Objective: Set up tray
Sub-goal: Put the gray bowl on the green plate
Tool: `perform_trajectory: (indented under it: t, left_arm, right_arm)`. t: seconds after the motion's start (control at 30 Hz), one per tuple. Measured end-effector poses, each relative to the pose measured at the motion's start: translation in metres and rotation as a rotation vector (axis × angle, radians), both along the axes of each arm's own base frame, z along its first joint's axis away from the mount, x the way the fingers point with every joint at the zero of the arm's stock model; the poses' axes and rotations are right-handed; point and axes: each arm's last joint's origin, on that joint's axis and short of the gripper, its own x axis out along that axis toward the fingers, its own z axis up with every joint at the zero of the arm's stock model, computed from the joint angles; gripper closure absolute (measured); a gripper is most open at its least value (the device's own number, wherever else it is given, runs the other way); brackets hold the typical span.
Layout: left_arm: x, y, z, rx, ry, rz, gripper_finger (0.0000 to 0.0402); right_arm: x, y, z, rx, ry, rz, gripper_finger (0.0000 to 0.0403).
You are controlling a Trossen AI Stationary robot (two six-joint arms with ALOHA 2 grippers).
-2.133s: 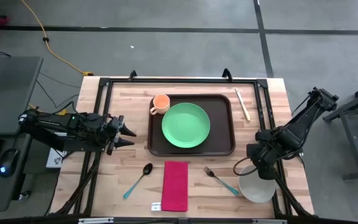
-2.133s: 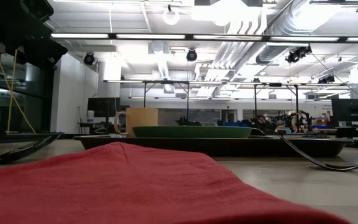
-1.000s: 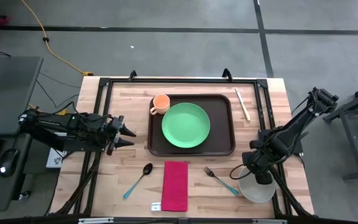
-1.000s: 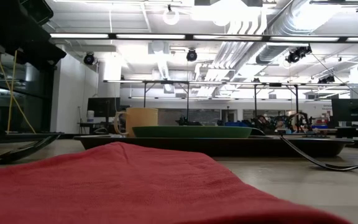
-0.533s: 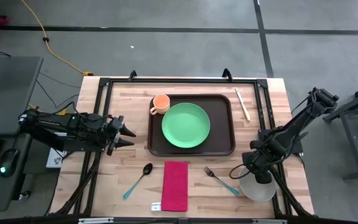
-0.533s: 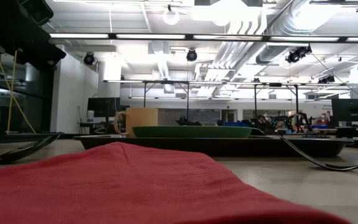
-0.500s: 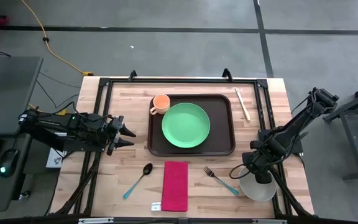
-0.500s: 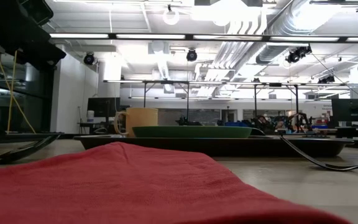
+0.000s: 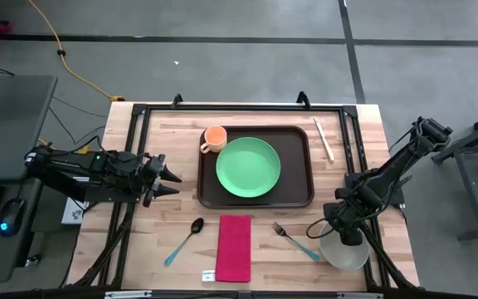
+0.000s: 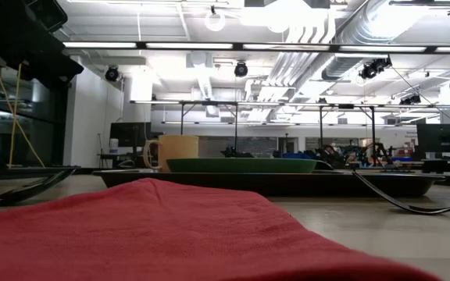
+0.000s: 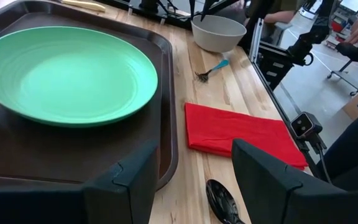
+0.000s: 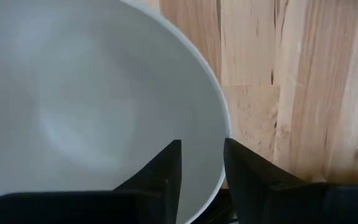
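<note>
Tray (image 9: 299,196) flat on counter (image 9: 164,241), mid-far side, carrying plate (image 9: 248,167) and cup (image 9: 214,137). Rigid plastic, light, likely slick; loaded, so lift level by raised rim. Left tool (image 9: 169,178) apart, idle beside tray. Right tool (image 12: 201,163) slightly apart over bowl (image 12: 73,106) rim; contact unclear.

Two dark jointed arms, black cabling along the links, matte black angular jaws
</note>
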Motion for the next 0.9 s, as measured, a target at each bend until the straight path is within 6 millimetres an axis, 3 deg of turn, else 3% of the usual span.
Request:
perform_trajectory:
  t: [0.9]
  left_arm:
    - [0.000, 0.000, 0.000, -0.002, 0.000, 0.002, 0.0172]
  right_arm:
    - [0.002, 0.001, 0.011, 0.004, -0.014, -0.018, 0.0304]
